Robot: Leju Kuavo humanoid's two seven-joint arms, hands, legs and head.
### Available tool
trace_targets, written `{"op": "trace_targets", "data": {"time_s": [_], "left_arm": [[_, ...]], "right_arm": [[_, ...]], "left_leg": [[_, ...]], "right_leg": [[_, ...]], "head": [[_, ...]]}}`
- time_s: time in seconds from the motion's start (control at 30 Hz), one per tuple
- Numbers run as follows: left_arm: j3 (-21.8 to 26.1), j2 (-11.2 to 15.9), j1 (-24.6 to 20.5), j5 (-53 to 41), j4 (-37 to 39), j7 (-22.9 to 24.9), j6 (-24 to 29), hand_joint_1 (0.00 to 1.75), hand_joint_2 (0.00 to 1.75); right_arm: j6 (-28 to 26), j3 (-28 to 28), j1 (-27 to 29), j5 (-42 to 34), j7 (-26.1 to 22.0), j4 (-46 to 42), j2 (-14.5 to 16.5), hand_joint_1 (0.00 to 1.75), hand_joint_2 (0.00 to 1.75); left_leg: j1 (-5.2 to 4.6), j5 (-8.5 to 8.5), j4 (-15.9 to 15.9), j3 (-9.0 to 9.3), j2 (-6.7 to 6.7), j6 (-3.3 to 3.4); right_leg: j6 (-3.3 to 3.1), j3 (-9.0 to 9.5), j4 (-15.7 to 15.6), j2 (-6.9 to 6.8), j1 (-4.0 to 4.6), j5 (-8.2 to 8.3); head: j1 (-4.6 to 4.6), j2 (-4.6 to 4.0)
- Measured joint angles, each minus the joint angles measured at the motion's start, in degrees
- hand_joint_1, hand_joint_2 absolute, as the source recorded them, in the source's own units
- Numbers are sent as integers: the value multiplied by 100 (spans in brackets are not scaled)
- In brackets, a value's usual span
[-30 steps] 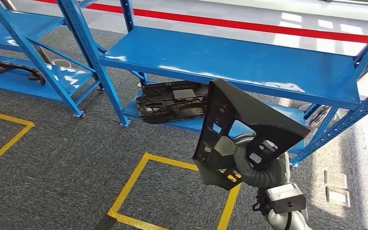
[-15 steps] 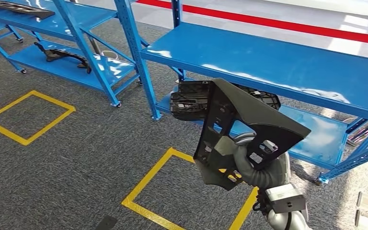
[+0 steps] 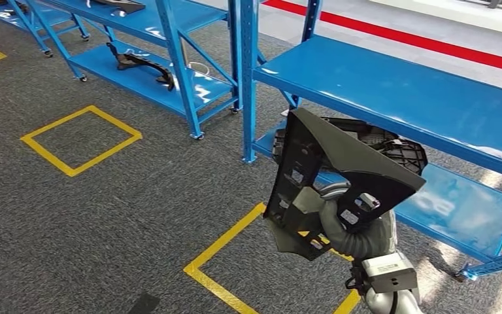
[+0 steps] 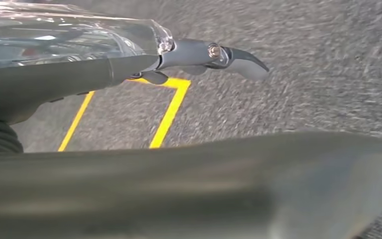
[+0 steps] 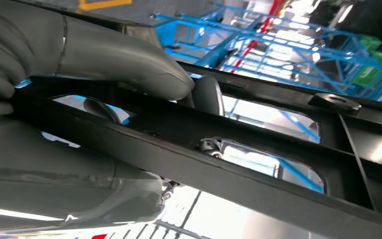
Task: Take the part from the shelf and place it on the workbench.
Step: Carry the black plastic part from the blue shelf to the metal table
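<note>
The part [image 3: 350, 167] is a large black plastic panel with cut-outs, held upright in front of me above the carpet. My right hand [image 3: 330, 219] grips it from behind at its lower edge, fingers through an opening. Close up, the thumb [image 5: 119, 55] and fingers wrap one of the part's black ribs [image 5: 238, 174]. My left hand [image 4: 129, 64] hangs over the grey carpet with its fingers stretched out and nothing in it.
A blue shelf rack [image 3: 399, 91] stands just behind the part, with another black part [image 3: 399, 150] on its lower level. A second rack [image 3: 170, 33] at the back left carries a dark part [image 3: 140, 62]. Yellow squares [image 3: 78, 137] [image 3: 225, 252] mark the carpet.
The whole picture has shifted: the racks and floor marks slid to the right, so the camera has turned left. The part stays in my right hand in the same pose.
</note>
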Motion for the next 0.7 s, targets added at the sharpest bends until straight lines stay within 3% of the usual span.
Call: {"op": "trace_targets", "data": {"time_s": [0.07,0.13,0.17,0.2,0.27,0.33,0.4,0.43,0.47,0.5,0.57,0.6,0.67,0.7], "left_arm": [[-1,-3,-8,0,0,2,-4,0,175],[0,-5,-20,0,0,8,-6,0,175],[1,-5,-16,4,0,16,-7,0,175],[1,-5,-5,9,0,24,-8,0,175],[0,-5,13,18,0,34,-9,0,175],[-1,-5,-6,18,0,34,-9,0,175],[-2,-5,-20,17,0,33,-9,0,175],[-2,-5,-14,17,0,33,-9,0,175],[-2,-4,-6,17,0,33,-9,0,175],[-2,-4,0,17,0,33,-8,0,175],[-3,-4,-4,17,0,33,-7,0,175],[-4,-5,-15,17,0,32,-6,0,175],[-6,-8,-25,17,0,30,-5,0,175],[-6,-7,-22,17,-1,31,-4,0,175]], "right_arm": [[-1,0,0,1,0,1,-4,175,175],[-7,0,10,2,2,-1,-7,175,175],[-12,0,13,2,2,-2,-8,175,175],[-20,-1,12,2,3,-4,-7,175,175],[-36,-3,5,2,2,-6,-2,175,175],[-44,-7,8,2,2,-8,1,175,175],[-46,-10,17,2,2,-7,0,175,175],[-46,-11,19,1,2,-7,-1,175,175],[-46,-11,20,1,2,-7,-1,175,175],[-46,-13,19,0,2,-7,0,175,175],[-46,-17,14,-1,2,-9,1,175,175],[-46,-23,12,-1,1,-10,2,175,175],[-46,-34,9,-1,1,-11,2,175,175],[-46,-38,7,-1,2,-12,4,175,175]], "left_leg": [[6,-22,62,-23,-162,-36],[13,-29,120,-92,-303,-93],[18,-20,132,-124,-371,-121],[32,-11,130,-148,-423,-145],[25,-78,227,-206,-269,-195],[22,-357,738,-453,60,-252],[51,-657,1488,-828,201,-299],[63,-691,1698,-937,220,-311],[71,-614,1687,-936,235,-314],[74,-442,1446,-821,268,-306],[32,-77,673,-431,509,-255],[-1,11,383,-289,647,-222],[-68,-5,203,-219,780,-169],[-74,-6,183,-227,722,-141]], "right_leg": [[-1,315,-747,235,-27,376],[-27,449,-1088,440,-43,455],[-49,454,-1103,449,-37,434],[-78,455,-1100,383,-35,436],[-141,473,-1114,236,-41,441],[-193,489,-1123,54,-45,429],[-215,497,-1122,-132,-38,408],[-216,504,-1122,-218,-37,397],[-212,517,-1121,-298,-37,384],[-203,540,-1121,-376,-37,366],[-172,596,-1124,-515,-26,320],[-148,615,-1125,-572,-14,298],[-100,640,-1141,-688,11,272],[-72,665,-1162,-754,13,266]], "head": [[-1,0],[-4,0],[-7,0],[-9,0],[-11,0],[-12,0],[-11,0],[-11,0],[-11,0],[-11,0],[-12,0],[-12,0],[-13,0],[-12,0]]}}
